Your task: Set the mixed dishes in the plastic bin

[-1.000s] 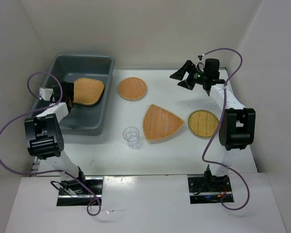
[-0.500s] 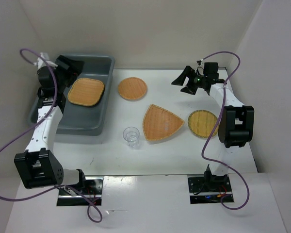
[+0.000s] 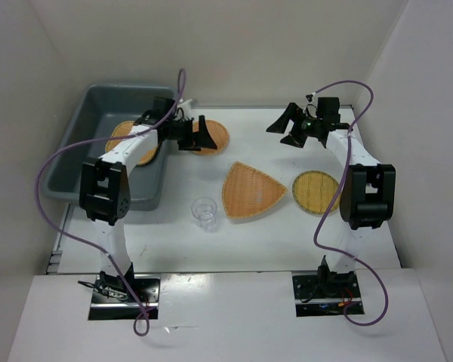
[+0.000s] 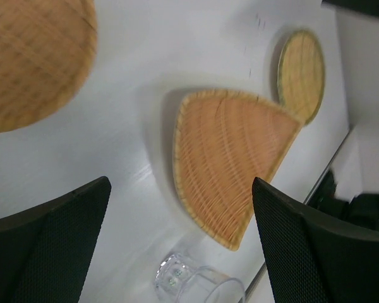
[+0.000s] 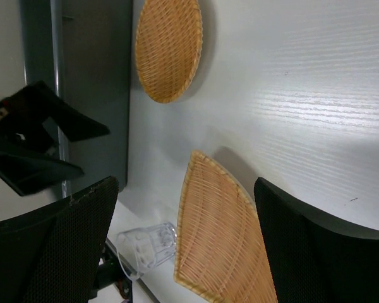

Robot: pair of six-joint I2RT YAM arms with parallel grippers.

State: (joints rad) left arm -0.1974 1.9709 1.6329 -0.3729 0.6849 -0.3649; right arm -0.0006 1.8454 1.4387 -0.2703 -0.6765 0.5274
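Jaws on both arms gape empty, the left jaws just past the grey bin (image 3: 66,164) in the far left corner, the right jaws near the far right corner. A rounded-square tray (image 3: 121,131) lies in the bin; outside are the triangle tray (image 3: 251,188) mid-tabletop, the round orange tray (image 5: 168,50) under the left jaws, the yellower round tray (image 3: 315,191) by the right edge, and the clear cup (image 3: 204,212) toward the near edge. I'd take the orange one next: tilt a finger under its flat rim, then lift clear of the bin wall.

grey bin (image 3: 70,151), orange woven trays (image 3: 253,188), clear cup (image 3: 205,212)
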